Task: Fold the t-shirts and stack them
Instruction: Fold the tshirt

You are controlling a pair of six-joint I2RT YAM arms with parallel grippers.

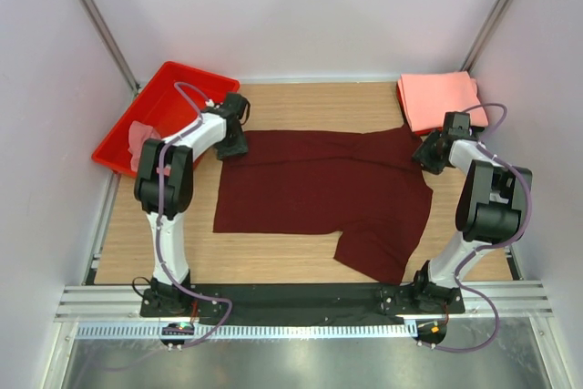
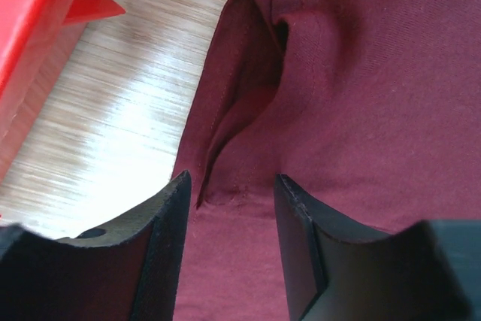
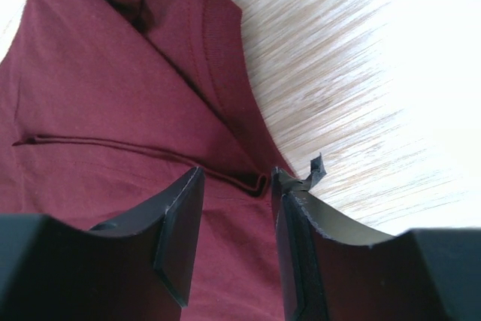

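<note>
A dark maroon t-shirt (image 1: 319, 193) lies spread on the wooden table, one sleeve pointing to the near right. My left gripper (image 1: 233, 148) is down at its far left corner. In the left wrist view the jaws (image 2: 231, 182) stand open astride a folded hem of the maroon cloth (image 2: 361, 110). My right gripper (image 1: 428, 154) is at the far right corner. Its jaws (image 3: 237, 174) are open too, over the shirt's edge (image 3: 98, 88), with a small hem fold at the right fingertip. A folded salmon-pink t-shirt (image 1: 439, 100) lies at the back right.
A red plastic tray (image 1: 168, 88) stands at the back left with pink cloth (image 1: 141, 137) in it. Its corner shows in the left wrist view (image 2: 45, 5). White walls enclose the table. A torn bit of pad sticks off the right finger (image 3: 316, 167).
</note>
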